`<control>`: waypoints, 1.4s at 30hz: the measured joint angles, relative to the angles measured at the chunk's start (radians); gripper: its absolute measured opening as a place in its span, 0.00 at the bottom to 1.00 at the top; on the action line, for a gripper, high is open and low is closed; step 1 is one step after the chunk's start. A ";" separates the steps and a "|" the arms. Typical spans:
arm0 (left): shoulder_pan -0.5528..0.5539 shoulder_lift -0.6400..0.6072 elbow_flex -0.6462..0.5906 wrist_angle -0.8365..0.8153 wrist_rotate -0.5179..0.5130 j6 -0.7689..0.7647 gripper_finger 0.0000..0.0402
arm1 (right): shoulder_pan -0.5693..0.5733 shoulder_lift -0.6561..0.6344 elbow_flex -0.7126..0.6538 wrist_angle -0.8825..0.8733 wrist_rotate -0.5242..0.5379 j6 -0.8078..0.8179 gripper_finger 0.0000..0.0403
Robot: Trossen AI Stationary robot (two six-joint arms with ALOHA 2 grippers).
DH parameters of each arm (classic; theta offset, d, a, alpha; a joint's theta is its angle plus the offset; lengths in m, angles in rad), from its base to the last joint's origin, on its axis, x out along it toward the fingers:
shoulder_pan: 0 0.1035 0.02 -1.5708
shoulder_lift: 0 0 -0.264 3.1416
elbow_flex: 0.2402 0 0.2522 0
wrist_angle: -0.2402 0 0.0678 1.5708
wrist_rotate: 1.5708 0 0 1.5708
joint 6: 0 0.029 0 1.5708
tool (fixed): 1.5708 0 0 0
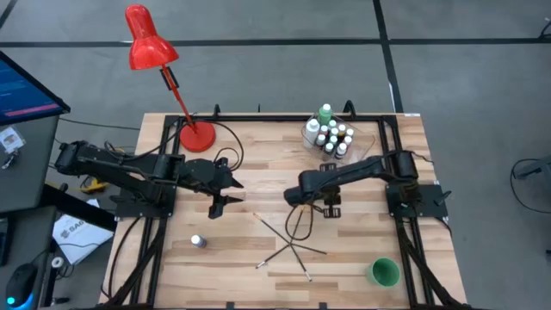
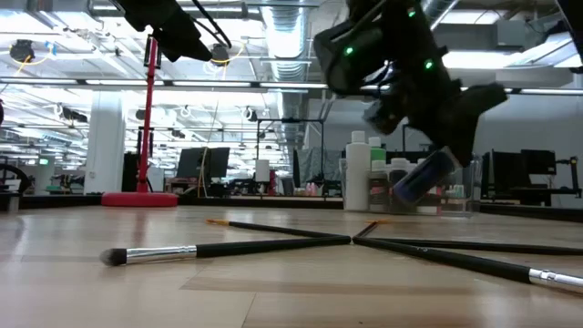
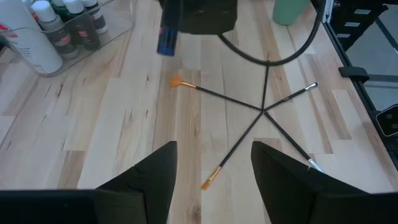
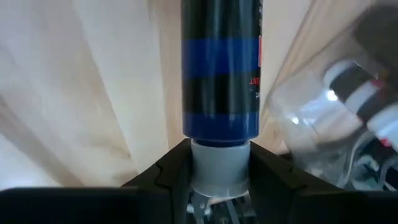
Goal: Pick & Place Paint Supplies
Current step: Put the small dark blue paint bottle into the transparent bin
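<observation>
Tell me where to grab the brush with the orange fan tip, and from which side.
Grip the fan brush on its bare handle, midway between the orange tip and where the other brushes meet it. Come straight down from above, fingers across the shaft: it lies flat on the table.

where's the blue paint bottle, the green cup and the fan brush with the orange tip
blue paint bottle (image 4: 221, 74): right wrist view, its blue band.
green cup (image 1: 384, 272): high view, its rim.
orange-tipped fan brush (image 3: 176, 81): left wrist view, its orange bristles.
</observation>
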 joint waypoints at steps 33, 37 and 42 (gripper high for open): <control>0.006 -0.002 -0.257 0.434 -0.001 0.034 0.49 | -0.022 -0.009 0.113 -0.002 0.071 -0.037 0.34; 0.007 -0.002 -0.283 0.434 -0.001 0.021 0.49 | -0.021 -0.009 0.112 -0.001 0.068 -0.037 0.27; 0.006 -0.002 -0.291 0.440 0.000 0.018 0.49 | -0.021 -0.009 0.112 0.000 0.067 -0.036 0.22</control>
